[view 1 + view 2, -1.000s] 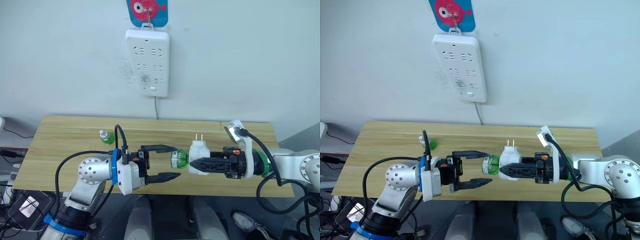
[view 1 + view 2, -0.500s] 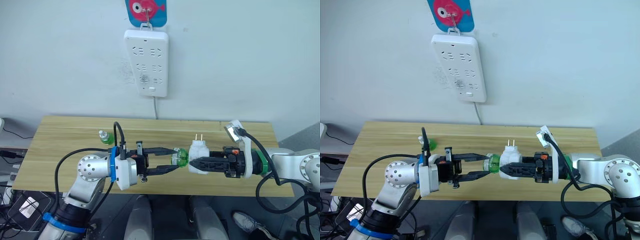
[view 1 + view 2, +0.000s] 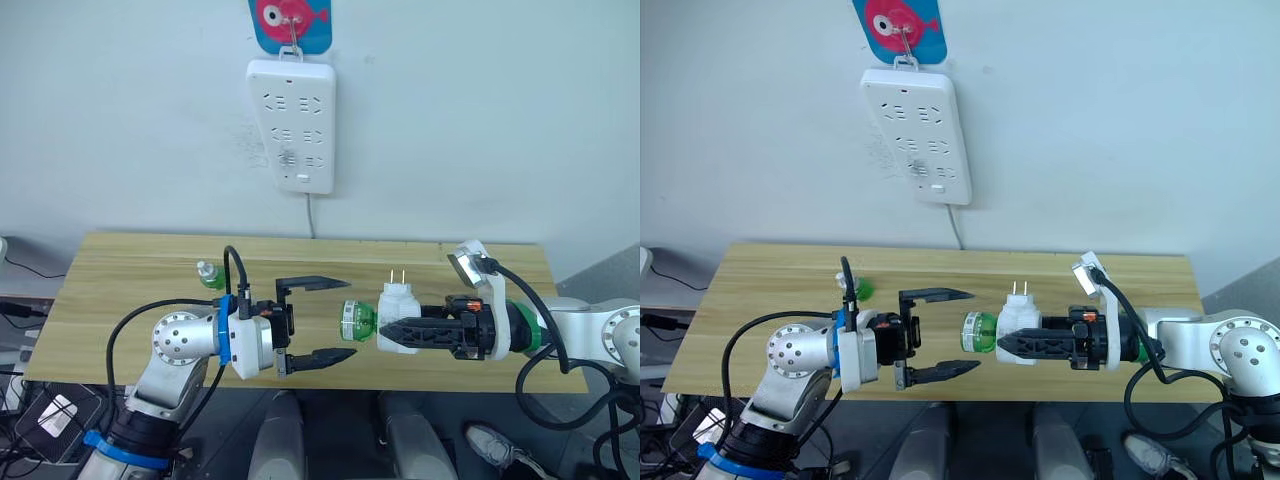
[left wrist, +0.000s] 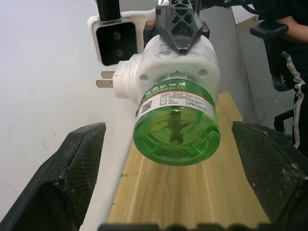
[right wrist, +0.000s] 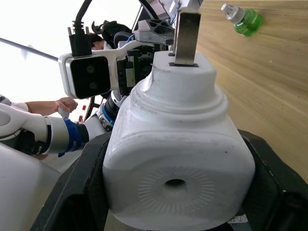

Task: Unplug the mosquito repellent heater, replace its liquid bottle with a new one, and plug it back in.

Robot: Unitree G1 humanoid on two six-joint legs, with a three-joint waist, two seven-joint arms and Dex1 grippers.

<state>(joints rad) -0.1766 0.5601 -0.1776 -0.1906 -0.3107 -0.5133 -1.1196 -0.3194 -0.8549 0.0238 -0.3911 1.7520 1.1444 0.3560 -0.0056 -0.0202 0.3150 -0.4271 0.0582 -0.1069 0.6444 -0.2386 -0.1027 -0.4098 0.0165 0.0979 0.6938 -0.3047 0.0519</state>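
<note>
already unplugged: mosquito repellent heater gripped in the closed jaws of the right gripper, held above the table, well clear of the wall power strip. its liquid bottle still fitted, facing the left gripper, whose jaws stood wide open around nothing. new one lay on the table, unused. left, by judgement: remove, swap, replug.

A long wooden table stands against a plain white wall. A white power strip hangs at 12 o'clock.
</note>
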